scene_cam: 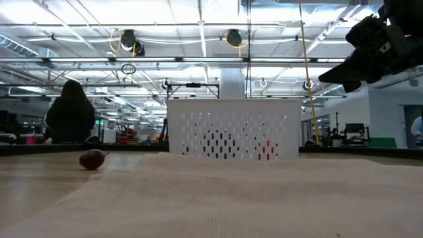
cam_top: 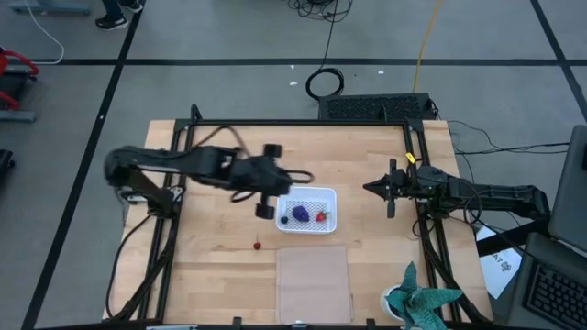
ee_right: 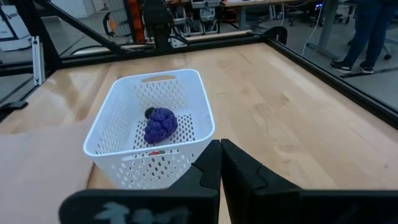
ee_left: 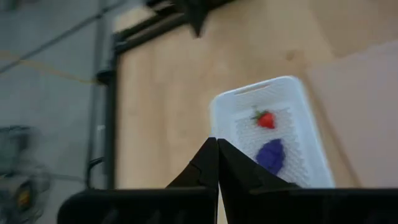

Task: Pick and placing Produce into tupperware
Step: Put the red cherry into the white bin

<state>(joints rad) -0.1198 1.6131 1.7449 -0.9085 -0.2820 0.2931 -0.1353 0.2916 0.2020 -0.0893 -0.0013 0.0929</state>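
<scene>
The small white perforated plastic tub (cam_top: 307, 210) is taken as the landmark on the pale wooden worktop (cam_top: 220, 266). Inside it, a purple grape bunch (ee_right: 160, 125), a dark round berry (ee_right: 149, 112) and a red strawberry (cam_top: 321, 216) are seen. The small red cherry (cam_top: 258, 245) is left outside, on the bare wood off the tub's near left corner, apart from its wall.

The left end effector (cam_top: 302, 174) is held above the tub's far left corner with its fingers pressed together and nothing between them. The right end effector (cam_top: 370, 187) is parked well to the right of the tub, also fully closed and empty.

Three fruits are judged placed, so only the cherry remains to be fetched. Several risks are foreseen. The cherry is round and tiny, so it could be nudged and rolled away if the fingers are brought down off-centre. It cannot be gripped unless the fingers are first spread. The tub looks light, and it could be shoved or tipped by a low sweep of the arm.
</scene>
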